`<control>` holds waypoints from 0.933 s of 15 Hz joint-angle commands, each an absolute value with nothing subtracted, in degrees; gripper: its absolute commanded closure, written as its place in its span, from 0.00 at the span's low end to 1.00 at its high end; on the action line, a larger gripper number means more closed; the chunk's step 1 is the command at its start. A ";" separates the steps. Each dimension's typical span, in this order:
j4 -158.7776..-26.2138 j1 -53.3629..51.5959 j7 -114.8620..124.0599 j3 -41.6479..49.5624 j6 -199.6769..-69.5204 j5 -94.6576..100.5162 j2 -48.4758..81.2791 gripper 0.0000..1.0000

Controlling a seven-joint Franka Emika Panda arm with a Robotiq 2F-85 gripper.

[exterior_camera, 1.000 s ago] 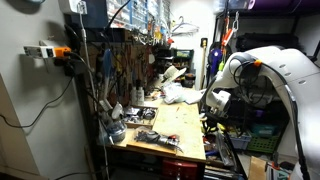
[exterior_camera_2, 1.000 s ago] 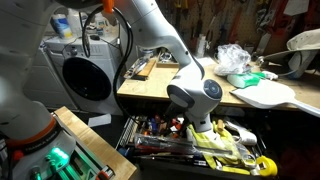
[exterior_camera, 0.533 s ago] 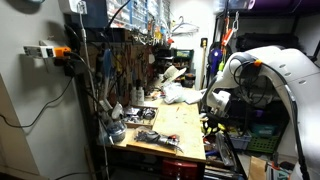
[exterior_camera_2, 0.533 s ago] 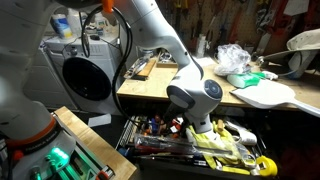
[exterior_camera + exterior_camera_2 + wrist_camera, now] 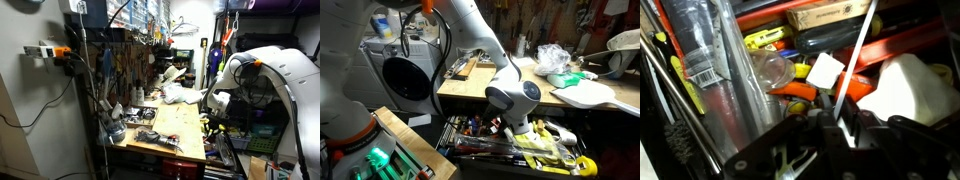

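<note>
Barely any travel since a second ago: in an exterior view the round wrist joint has crept a touch toward nine o'clock, and everything else sits as it was. The claw (image 5: 524,127) is down in the open tool drawer (image 5: 480,146) that sticks out under the bench (image 5: 470,88). From that angle I only get the wrist above it.

On the wrist view, the claw (image 5: 840,135) fills the six o'clock edge, dark and blurred. I cannot tell whether its jaws are apart or together. A thin white strip (image 5: 860,50) runs from one o'clock down to the claw and seems to end right at it; whether it is pinched there, I can't make out.

Just at twelve o'clock of the claw lies a small white square piece (image 5: 825,72), tilted, resting on the clutter. An orange-handled tool (image 5: 800,93) lies just under it at seven o'clock. A clear round cap (image 5: 775,70) sits beside the square at nine o'clock. Further toward nine o'clock lies a long clear plastic package (image 5: 715,60) with a barcode label. A white plastic lump (image 5: 905,85) sits at two o'clock of the claw.

Up on the bench, a crumpled plastic bag (image 5: 555,58) lies well apart from the drawer, at one o'clock.
</note>
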State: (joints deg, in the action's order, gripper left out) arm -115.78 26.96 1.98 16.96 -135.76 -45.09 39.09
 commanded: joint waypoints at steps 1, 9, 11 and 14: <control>-117.07 27.29 3.14 16.81 -135.48 -43.99 38.21 0.83; -119.33 27.59 1.83 17.53 -136.26 -44.16 34.68 0.97; -120.15 27.76 1.54 18.14 -136.24 -43.91 33.13 0.96; -121.44 28.61 0.61 18.79 -135.42 -43.56 30.96 0.98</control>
